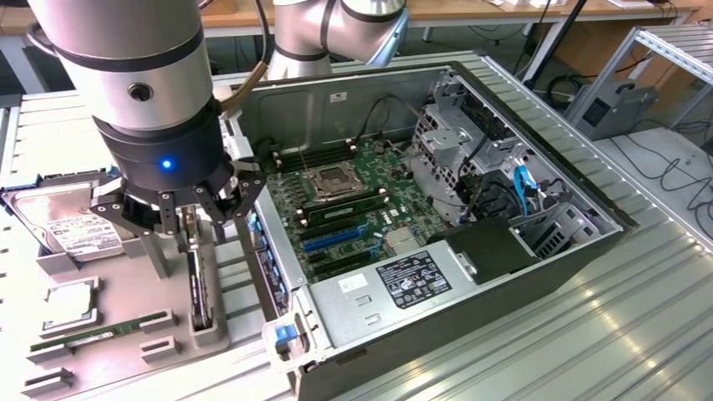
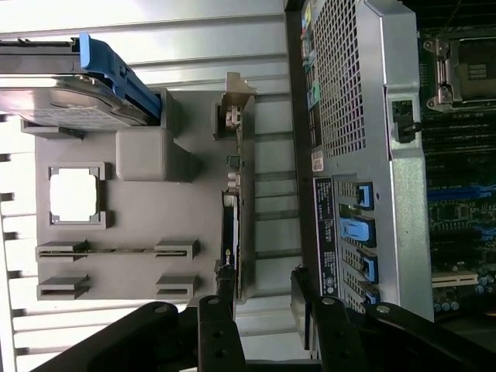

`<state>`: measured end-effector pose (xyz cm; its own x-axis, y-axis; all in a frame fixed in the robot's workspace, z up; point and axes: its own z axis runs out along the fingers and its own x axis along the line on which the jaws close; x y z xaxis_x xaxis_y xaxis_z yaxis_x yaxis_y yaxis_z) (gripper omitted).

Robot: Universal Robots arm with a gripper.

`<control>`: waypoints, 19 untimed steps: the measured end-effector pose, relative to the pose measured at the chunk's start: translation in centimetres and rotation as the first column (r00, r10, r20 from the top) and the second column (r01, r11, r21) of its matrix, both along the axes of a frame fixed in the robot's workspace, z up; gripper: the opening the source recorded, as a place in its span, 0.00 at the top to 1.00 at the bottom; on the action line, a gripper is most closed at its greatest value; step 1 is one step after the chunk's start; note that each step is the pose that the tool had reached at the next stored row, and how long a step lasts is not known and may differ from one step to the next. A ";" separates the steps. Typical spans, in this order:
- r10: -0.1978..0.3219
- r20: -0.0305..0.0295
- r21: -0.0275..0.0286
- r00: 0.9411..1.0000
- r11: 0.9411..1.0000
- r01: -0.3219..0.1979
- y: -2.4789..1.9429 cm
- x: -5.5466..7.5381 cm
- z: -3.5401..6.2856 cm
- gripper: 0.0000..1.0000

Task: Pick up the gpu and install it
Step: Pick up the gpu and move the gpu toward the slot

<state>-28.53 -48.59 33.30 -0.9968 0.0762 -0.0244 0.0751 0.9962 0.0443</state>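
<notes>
Currently the end effector [image 1: 199,224] stands open above the gpu [image 1: 199,292]. The card is probably light, stiff and fragile, so grip its board edges.

1. Power supply [image 1: 359,316]: black label [image 1: 412,280] with white print and symbols, too small to read.
2. Hard drive [image 1: 45,209]: white label [image 1: 80,234], print illegible.
3. No other readable text.
</notes>
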 end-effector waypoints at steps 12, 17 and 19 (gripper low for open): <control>0.000 0.000 0.000 1.000 1.000 0.000 0.00 0.0 -0.38 0.58; 0.000 0.000 0.000 1.000 1.000 0.000 0.00 0.0 -0.52 0.58; 0.000 0.000 0.000 1.000 1.000 0.000 0.00 0.0 -0.57 0.58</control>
<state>-28.53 -48.59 32.73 -0.9968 0.0762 -0.0244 0.0751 0.9962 0.0443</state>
